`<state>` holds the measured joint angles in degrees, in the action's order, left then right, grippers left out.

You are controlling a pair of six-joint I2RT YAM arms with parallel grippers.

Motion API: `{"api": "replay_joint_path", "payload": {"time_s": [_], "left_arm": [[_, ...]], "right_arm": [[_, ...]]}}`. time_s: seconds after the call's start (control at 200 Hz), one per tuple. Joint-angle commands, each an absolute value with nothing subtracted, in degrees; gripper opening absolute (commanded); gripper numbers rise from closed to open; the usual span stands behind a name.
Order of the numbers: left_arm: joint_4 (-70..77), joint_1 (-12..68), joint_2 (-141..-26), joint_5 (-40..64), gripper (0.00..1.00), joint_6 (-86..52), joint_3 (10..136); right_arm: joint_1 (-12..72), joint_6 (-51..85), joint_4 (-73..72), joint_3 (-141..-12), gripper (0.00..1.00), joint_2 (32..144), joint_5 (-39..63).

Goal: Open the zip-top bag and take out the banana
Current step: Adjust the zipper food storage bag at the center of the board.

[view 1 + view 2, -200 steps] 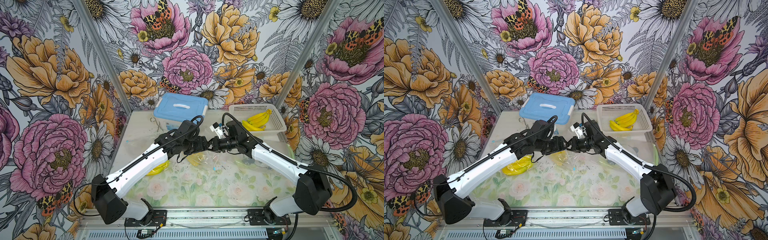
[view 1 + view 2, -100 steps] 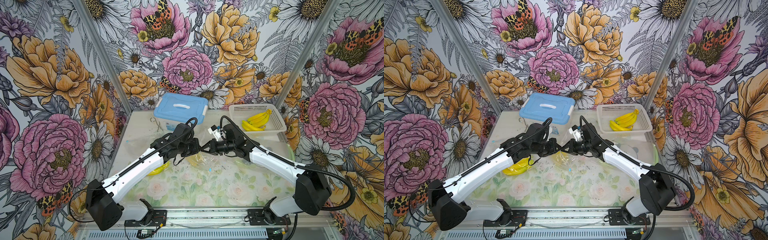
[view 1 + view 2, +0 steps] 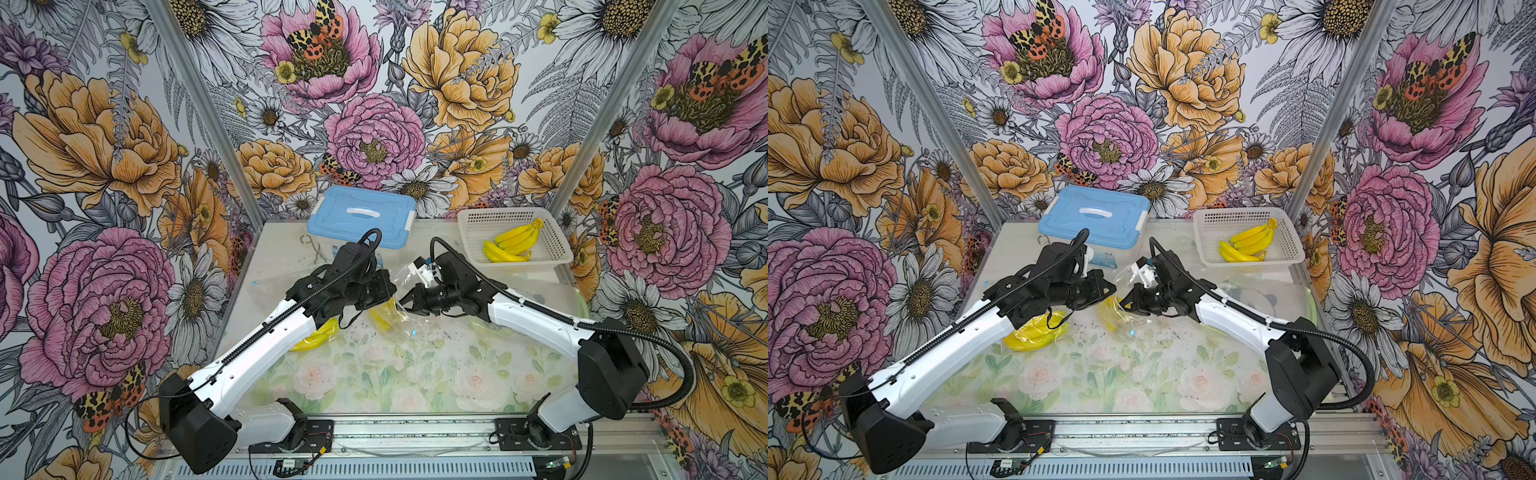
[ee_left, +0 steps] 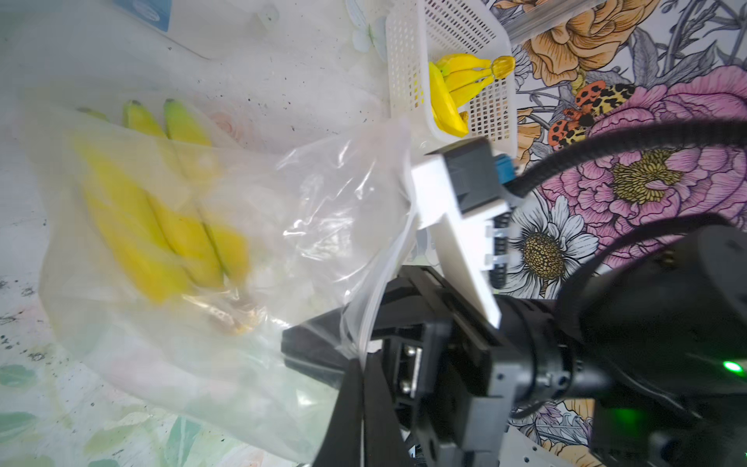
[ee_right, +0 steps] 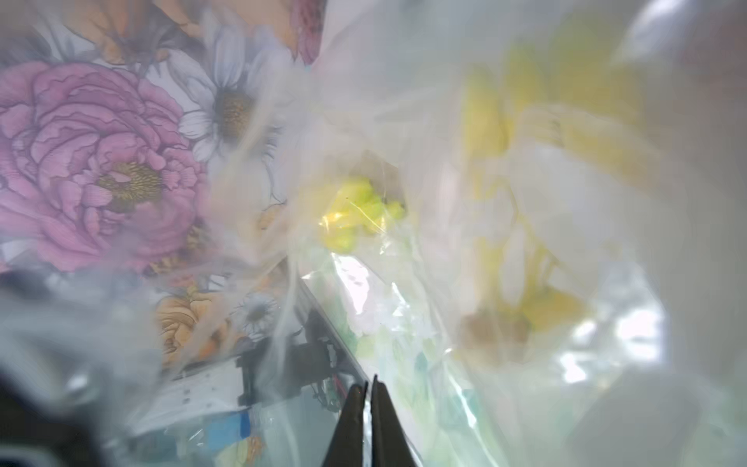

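on the floral surface (image 3: pixel 374 382), a clear zip-top bag (image 4: pixel 250 331) lies mid-surface with its mouth raised and the banana (image 4: pixel 161 226) inside. the left tool (image 4: pixel 361 370) is clenched on the bag's rim. the right tool (image 5: pixel 368 386), seen through blurry plastic, appears pinched on the opposite edge.

— Where is the zip-top bag (image 4: pixel 315 210)?
— Mid-surface (image 3: pixel 395 386), with the banana (image 4: pixel 169 226) in it.
— Behind it?
— A lidded box (image 3: pixel 361 216) at eleven o'clock and a basket (image 3: pixel 552 245) at one o'clock, both at the back edge. A bunch (image 3: pixel 513 245) lies in the basket.
— Beside the bag?
— Another bunch (image 3: pixel 311 336) at its nine o'clock, partly under the left arm (image 3: pixel 266 345).
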<state>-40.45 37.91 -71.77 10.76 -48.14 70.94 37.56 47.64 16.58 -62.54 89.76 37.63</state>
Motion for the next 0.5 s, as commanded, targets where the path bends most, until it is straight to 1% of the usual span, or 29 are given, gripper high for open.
{"api": "replay_joint_path", "payload": {"time_s": [0.0,0.12,0.195,0.32,0.41,0.49], "left_arm": [[-39.0,38.3,-71.1,12.3,0.0,-49.1,74.3],[-39.0,38.3,-70.5,11.5,0.0,-49.5,75.0],[-39.0,38.1,-70.4,11.7,0.0,-49.9,74.9],[-38.9,39.2,-70.7,11.4,0.0,-50.2,75.0],[-37.8,39.9,-71.4,11.2,0.0,-50.7,75.3],[-37.1,40.4,-72.1,11.1,0.0,-50.9,75.7]], "right_arm": [[37.9,43.2,24.7,-64.7,0.09,91.7,32.6],[37.5,36.5,35.7,-66.4,0.09,92.7,24.9],[37.1,35.3,38.6,-66.6,0.09,91.4,23.3],[38.7,34.4,38.4,-71.9,0.09,89.6,23.8],[40.1,34.7,37.9,-77.2,0.1,91.7,26.6],[41.2,36.6,35.3,-78.4,0.11,93.8,28.8]]}}
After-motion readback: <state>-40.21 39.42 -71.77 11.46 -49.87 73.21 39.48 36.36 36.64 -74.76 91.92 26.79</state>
